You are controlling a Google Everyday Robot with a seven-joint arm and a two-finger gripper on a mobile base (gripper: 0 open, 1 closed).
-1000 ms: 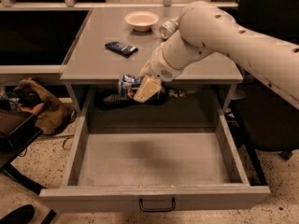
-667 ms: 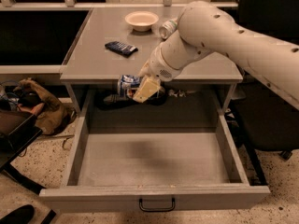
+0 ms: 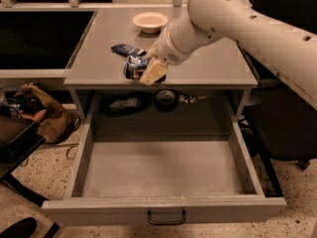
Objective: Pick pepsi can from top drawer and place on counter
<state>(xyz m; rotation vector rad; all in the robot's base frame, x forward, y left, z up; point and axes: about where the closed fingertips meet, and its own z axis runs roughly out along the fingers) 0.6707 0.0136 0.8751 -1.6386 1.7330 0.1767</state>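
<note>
The pepsi can [image 3: 132, 66] is dark blue with white markings and lies sideways in my gripper [image 3: 143, 69]. The gripper is shut on it, with a tan finger [image 3: 154, 72] across its right side. The can is held over the front edge of the grey counter [image 3: 208, 66], near its middle; I cannot tell whether it touches the surface. The top drawer [image 3: 163, 167] stands pulled fully out below, its inside bare, with a small dark handle [image 3: 166, 217] on the front panel.
A flat dark blue packet [image 3: 127, 49] lies on the counter just behind the can. A pale bowl [image 3: 150, 21] stands at the counter's back. Dark items [image 3: 166, 99] sit on the shelf behind the drawer. A brown bag [image 3: 42, 114] lies on the floor at left.
The gripper has lifted the can from below the counter's front edge up to the level of the counter top and slightly to the left.
</note>
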